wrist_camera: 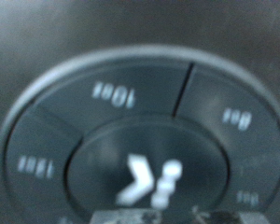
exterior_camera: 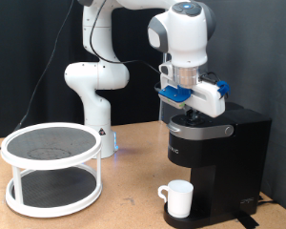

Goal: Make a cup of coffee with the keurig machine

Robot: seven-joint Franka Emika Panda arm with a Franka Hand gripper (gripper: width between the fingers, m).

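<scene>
Exterior view, hand (exterior_camera: 193, 113) on keurig machine (exterior_camera: 217, 157) top, grip unclear, cup (exterior_camera: 177, 200) on its base

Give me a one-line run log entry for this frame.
gripper: down on keurig machine top panel | lid: closed | cup: on drip tray under spout | wrist: button dial close-up, 10oz label

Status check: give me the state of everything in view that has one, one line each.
Keurig: lid down, upright on the table.
Button panel: size buttons and K button in close view; 10oz and 12oz labels readable.
Cup: upright under the spout, handle toward the exterior view's left; contents not visible.
Tool: down at the Keurig's top panel; finger gap not visible.
Rack: upright.
</scene>
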